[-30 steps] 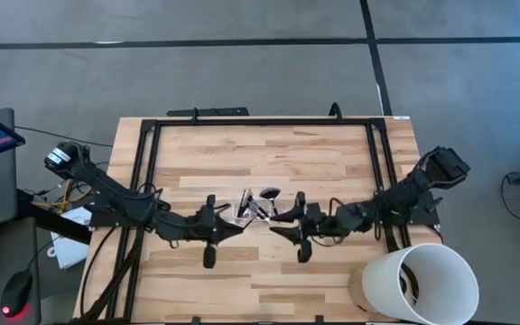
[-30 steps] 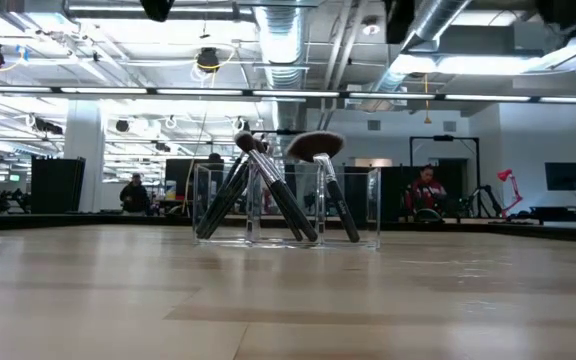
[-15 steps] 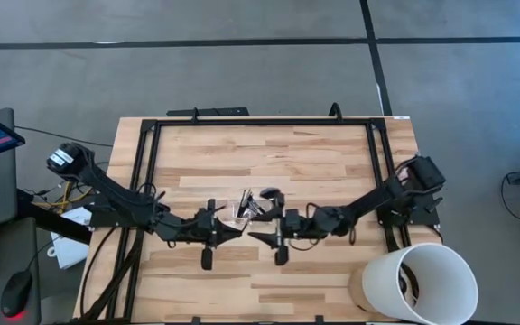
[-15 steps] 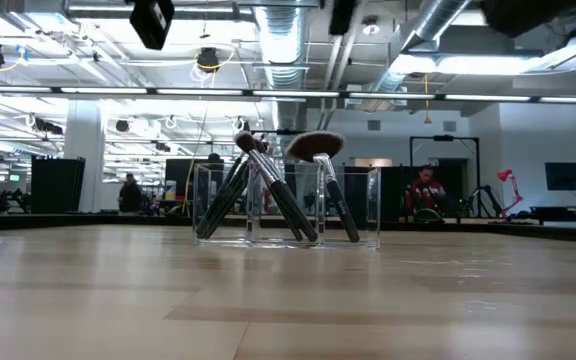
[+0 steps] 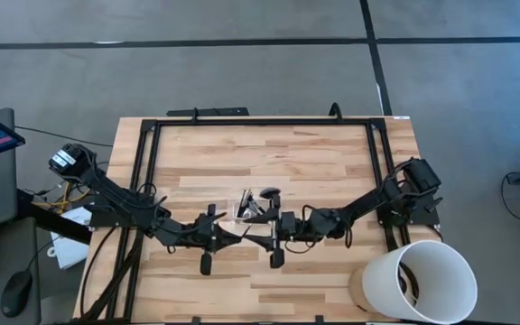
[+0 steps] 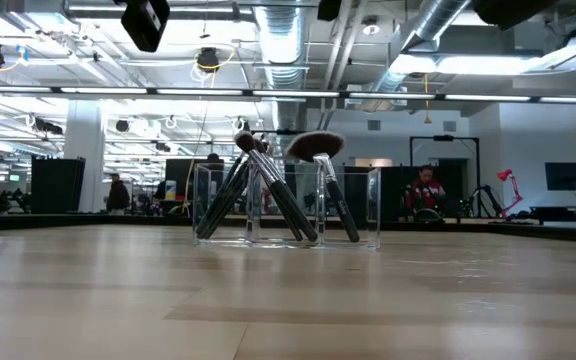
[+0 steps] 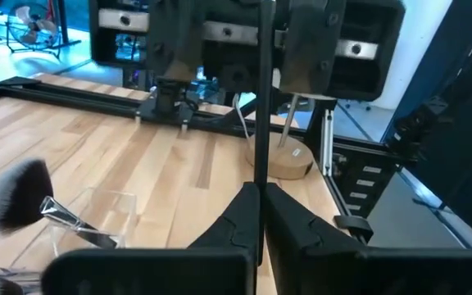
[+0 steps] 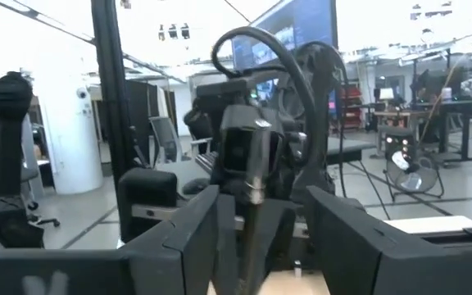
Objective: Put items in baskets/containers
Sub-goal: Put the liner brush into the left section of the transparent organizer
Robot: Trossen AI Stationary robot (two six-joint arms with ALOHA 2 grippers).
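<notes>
A clear tray (image 5: pixel 246 207) stands at mid-table on its flat bottom, with several dark-handled brushes (image 6: pixel 268 190) leaning upright inside it, one with a wide fan head (image 6: pixel 315 146). Just on the near side of it my two grippers meet tip to tip. My left gripper (image 5: pixel 238 236) is shut on one thin dark brush (image 7: pixel 260 106), which stands roughly upright. The right gripper (image 8: pixel 260 209) is open, its fingers standing on either side of the brush's silver-ferruled end (image 8: pixel 252 187) without touching it. My left gripper pinches the thin brush's dark handle (image 7: pixel 260 176) between its two shut fingers (image 7: pixel 289 225). The fingers come level from the table's left, and the brush stands crosswise to them at their tips. The brush is lifted clear of the table, roughly upright.
A large white bucket (image 5: pixel 420 284) stands at the table's near right corner. A black frame (image 5: pixel 260 122) runs around the tabletop. Bare wood lies on the far side and to the left of the tray. People show in the room behind.
My right gripper has gone toward the table's left and near edge, up to my left gripper, so its fingers now flank the brush's end. My left gripper has sunk a little with the brush. The tray and its brushes have stayed put.
</notes>
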